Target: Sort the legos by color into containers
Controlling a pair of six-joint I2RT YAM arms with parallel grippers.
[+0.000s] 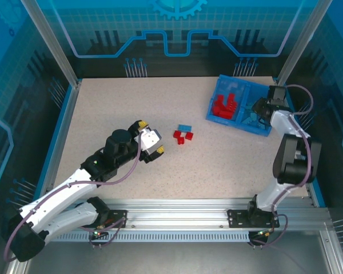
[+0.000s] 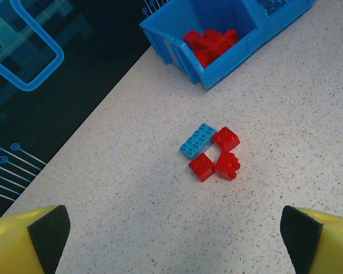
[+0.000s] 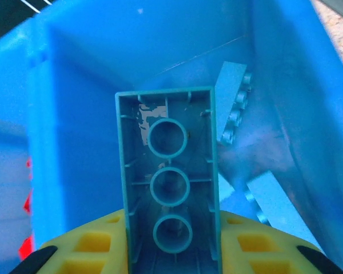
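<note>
Speckled beige tabletop (image 1: 114, 103), blue trim (image 1: 56, 145) down its left edge, dark wall panels (image 1: 171, 28) with circuit lines behind, slotted metal rail (image 1: 183, 220) along the front.

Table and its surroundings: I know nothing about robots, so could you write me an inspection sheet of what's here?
Surface: speckled table, looks clean.
Job's things: one loose light blue brick and three loose red bricks mid-table; blue tray holds sorted red bricks in its left compartment, sorted light blue bricks in the right.
Clutter: nothing seen.
Claws: left claw open, empty, facing the loose bricks; right claw shut on a held light blue brick over the tray's right compartment.
Cables: left cable and right cable run along the arms.
Surroundings: blue printed panels, metal frame posts.
</note>
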